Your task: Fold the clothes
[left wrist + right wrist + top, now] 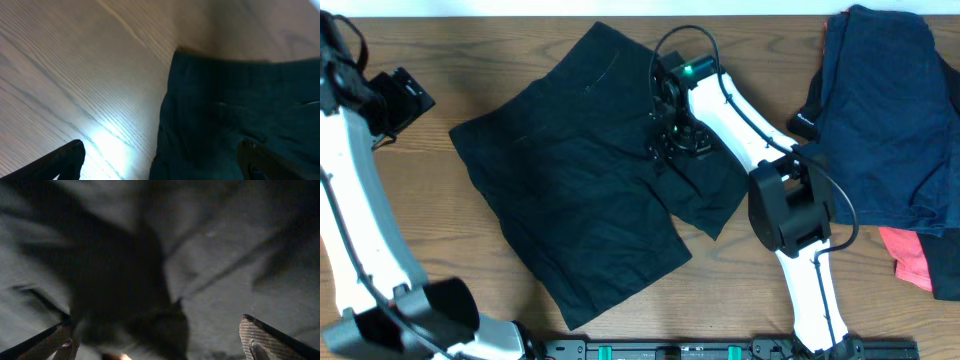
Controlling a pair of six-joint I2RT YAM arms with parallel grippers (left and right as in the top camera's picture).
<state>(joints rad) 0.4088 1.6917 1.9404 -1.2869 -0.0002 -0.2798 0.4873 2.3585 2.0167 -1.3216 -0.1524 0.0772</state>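
Note:
The black shorts (590, 170) lie spread flat on the wooden table, waistband toward the far side and the two legs toward the near edge. My right gripper (670, 138) is low over the shorts near the crotch. In the right wrist view its fingers (155, 322) are spread open with a raised fold of black fabric (125, 280) between them. My left gripper (405, 100) is over bare wood left of the shorts. In the left wrist view it (161, 145) is open, with the edge of the shorts (240, 100) ahead and under its right finger.
A pile of navy-blue garments (880, 110) lies at the far right. A coral-pink garment (910, 255) pokes out below it near the right edge. The wooden table (470, 60) shows around the shorts.

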